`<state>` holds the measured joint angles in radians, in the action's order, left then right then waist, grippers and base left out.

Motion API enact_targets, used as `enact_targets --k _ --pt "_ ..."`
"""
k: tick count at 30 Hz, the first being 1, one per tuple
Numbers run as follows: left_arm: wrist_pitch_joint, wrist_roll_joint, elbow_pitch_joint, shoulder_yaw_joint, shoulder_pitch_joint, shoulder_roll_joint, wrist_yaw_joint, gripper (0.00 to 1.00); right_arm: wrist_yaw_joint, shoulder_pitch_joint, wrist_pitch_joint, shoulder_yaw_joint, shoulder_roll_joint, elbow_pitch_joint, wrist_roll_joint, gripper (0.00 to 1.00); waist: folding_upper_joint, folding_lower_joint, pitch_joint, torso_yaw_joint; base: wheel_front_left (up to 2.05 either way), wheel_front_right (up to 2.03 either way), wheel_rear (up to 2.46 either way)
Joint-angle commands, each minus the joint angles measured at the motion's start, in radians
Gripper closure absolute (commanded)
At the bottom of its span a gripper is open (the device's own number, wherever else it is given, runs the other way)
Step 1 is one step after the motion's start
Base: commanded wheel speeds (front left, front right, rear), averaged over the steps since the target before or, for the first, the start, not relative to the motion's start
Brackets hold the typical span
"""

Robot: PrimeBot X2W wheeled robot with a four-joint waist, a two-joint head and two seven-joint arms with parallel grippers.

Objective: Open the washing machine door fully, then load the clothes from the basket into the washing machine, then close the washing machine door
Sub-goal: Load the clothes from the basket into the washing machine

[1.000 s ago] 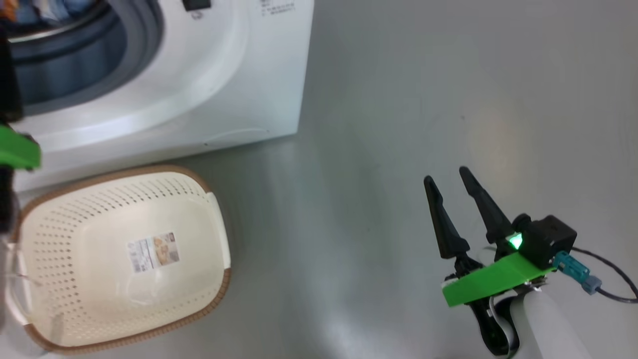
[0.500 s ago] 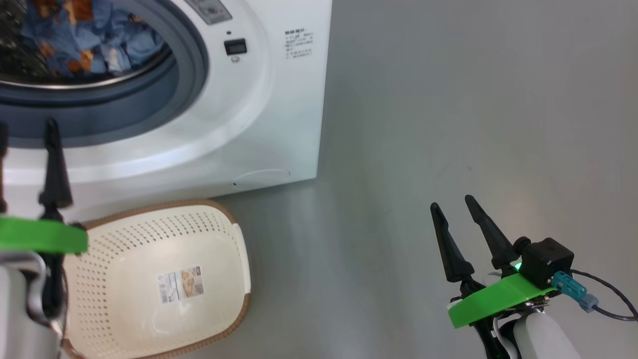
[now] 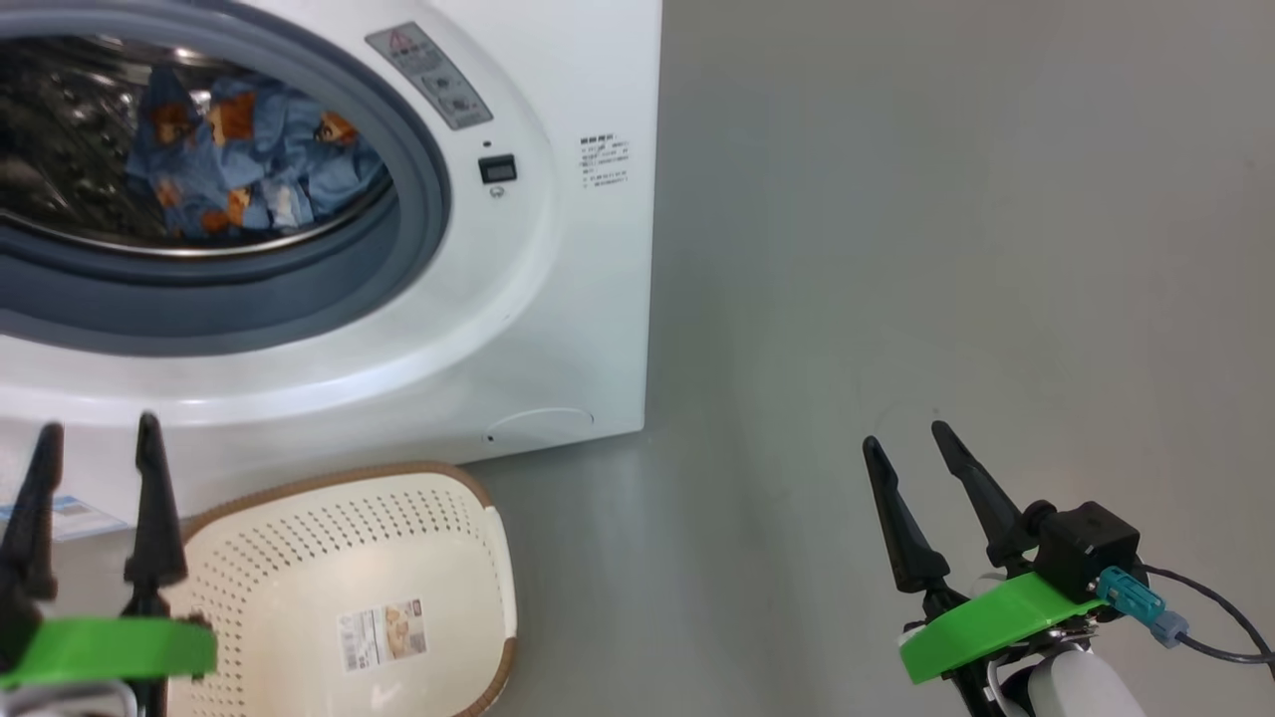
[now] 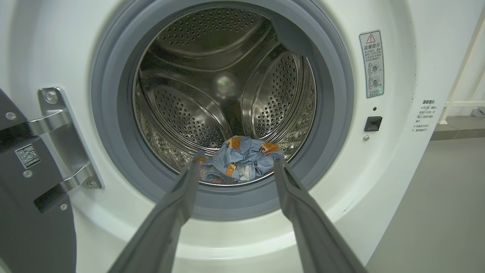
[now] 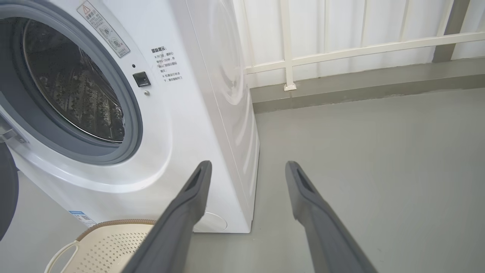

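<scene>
Grey floor (image 3: 896, 249) holds the washing machine (image 3: 558, 299), whose door (image 4: 34, 235) stands swung open. The clothes (image 3: 249, 159) lie inside the drum (image 4: 227, 76). The basket (image 3: 299, 558) sits just before the machine. Left hand (image 3: 100, 426) and right hand (image 3: 903, 435) hover released, grasping nothing.

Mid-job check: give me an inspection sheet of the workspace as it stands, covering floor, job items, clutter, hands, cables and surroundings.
Surface: grey floor, smooth and level.
Job's things: washing machine with its door swung open on the hinge side; blue printed clothes lie low in the drum; basket on the floor in front of the machine, with just a label sticker inside.
Clutter: nothing seen.
Grippers: left hand open, holding nothing, facing the drum; right hand open, holding nothing, over bare floor.
Cables: dark cable trailing from a plug at the right wrist.
Surroundings: white railing beyond the machine.
</scene>
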<state>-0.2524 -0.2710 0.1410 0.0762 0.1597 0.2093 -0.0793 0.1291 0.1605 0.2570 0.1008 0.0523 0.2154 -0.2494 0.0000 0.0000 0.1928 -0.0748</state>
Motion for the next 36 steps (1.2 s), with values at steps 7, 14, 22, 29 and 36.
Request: enact_targets --k 7,14,22,29,36 --pt "-0.009 0.044 -0.071 0.083 -0.102 -0.034 0.005 0.0 0.002 -0.026 0.005 0.017 -0.002 -0.009 0.007 0.0 0.0 0.0 -0.059 0.001 0.0 0.0 0.0" --pt "-0.009 0.072 -0.084 0.108 -0.175 -0.09 0.001 0.0 0.002 -0.043 0.005 0.012 -0.002 -0.002 0.01 0.0 0.0 0.0 -0.104 -0.001 0.0 0.0 0.0" --pt "-0.009 0.091 -0.069 0.107 -0.245 -0.129 -0.006 0.0 0.002 -0.059 0.005 -0.006 -0.002 -0.001 0.019 0.0 0.0 0.0 -0.139 -0.002 0.0 0.0 0.0" --pt "-0.009 0.114 -0.07 0.117 -0.286 -0.144 -0.007 0.0 0.002 -0.062 0.005 -0.006 -0.002 -0.001 0.03 0.0 0.0 0.0 -0.162 0.0 0.0 0.0 0.0" --pt "-0.009 0.117 -0.073 0.114 -0.312 -0.151 -0.013 0.0 0.002 -0.061 0.005 -0.004 -0.002 -0.001 0.034 0.0 0.0 0.0 -0.168 0.001 0.0 0.0 0.0"
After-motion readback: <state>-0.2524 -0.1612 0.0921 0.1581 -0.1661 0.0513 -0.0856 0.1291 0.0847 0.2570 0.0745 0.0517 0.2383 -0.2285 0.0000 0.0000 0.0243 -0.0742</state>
